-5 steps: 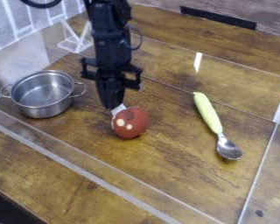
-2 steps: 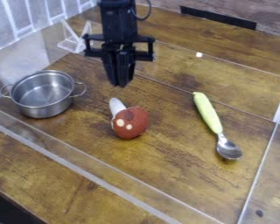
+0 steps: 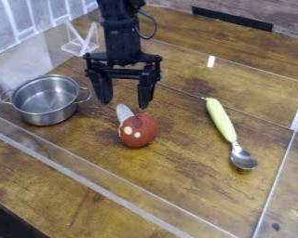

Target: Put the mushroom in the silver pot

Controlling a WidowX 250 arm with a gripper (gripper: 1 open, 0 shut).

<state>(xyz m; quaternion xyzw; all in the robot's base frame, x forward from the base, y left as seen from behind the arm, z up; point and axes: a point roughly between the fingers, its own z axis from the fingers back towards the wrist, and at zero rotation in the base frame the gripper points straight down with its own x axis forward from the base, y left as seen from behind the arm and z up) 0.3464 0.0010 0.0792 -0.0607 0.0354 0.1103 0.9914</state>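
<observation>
Fingers [image 3: 104, 90] spread wide, pointing straight down, holding nothing, hanging just above the tabletop [image 3: 177, 177]. Gripper [image 3: 126, 95] black, with a dark arm [image 3: 119, 28] rising straight up from it toward the top edge of the view. Directly below and a little in front of the gap between the fingers, the mushroom [image 3: 137, 128], lying on its side on the wood, red-brown cap toward the camera, short white stem pointing up and back toward the fingers; not touched by either finger. To the left of the fingers, well apart from the mushroom, the silver pot [image 3: 42, 99], upright on the wood, round and shiny, with a small handle facing the gripper and nothing visible inside. To the right, clear of the mushroom, a spoon [image 3: 229, 134] with a yellow-green handle and a metal bowl, lying flat with the bowl nearer the camera. Around all of it, low clear plastic walls [image 3: 101, 191] on the wooden surface. Behind, at upper left, a pale tiled backdrop [image 3: 27, 23].
</observation>
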